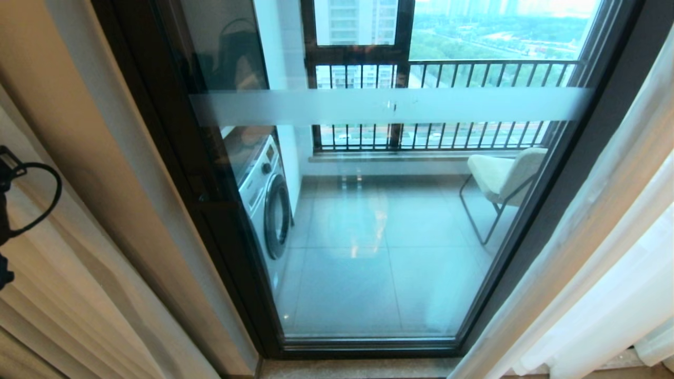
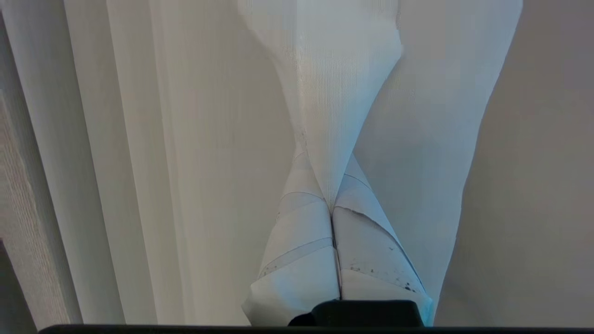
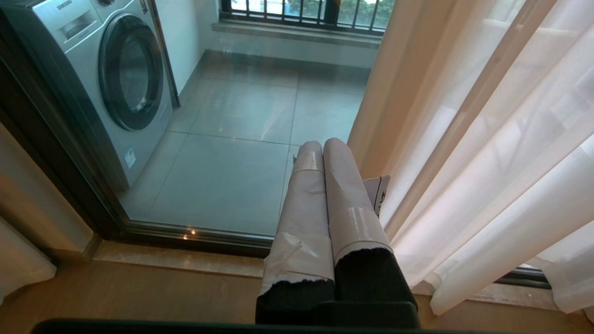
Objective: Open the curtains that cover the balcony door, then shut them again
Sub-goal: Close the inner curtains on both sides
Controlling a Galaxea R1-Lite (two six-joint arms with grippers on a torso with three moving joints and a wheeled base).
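- My L gripper [image 2: 335, 204]: fingers [image 2: 301, 232] pressed together, clamped on a pinched fold of the sheer white curtains [image 2: 334, 93]; fabric fans out from the tips.
- L wrist view is mostly cloth: soft vertical folds of the sheer around the pinch, a flat beige wall [image 2: 28, 195] beside them at one edge.
- My R gripper [image 3: 322, 153]: fingers [image 3: 343, 195] together, nothing between them; it hangs low in front of the door sill, just beside the R sheer panel, can't tell if touching.
- In head view neither gripper shows; only a black cable loop [image 1: 37, 200] at the far L edge.
- Curtains are drawn to both sides: sheer white bunched at R edge of head view, beige drape on L.
- Balcony door [image 1: 389, 210] is uncovered in the middle: glass in dark frame, frosted band across it.
- Through the glass: washing machine [image 1: 266, 202] on L, pale chair [image 1: 503, 179] on R, tiled balcony floor [image 1: 368, 263], black railing [image 1: 447, 105] at the outer window.
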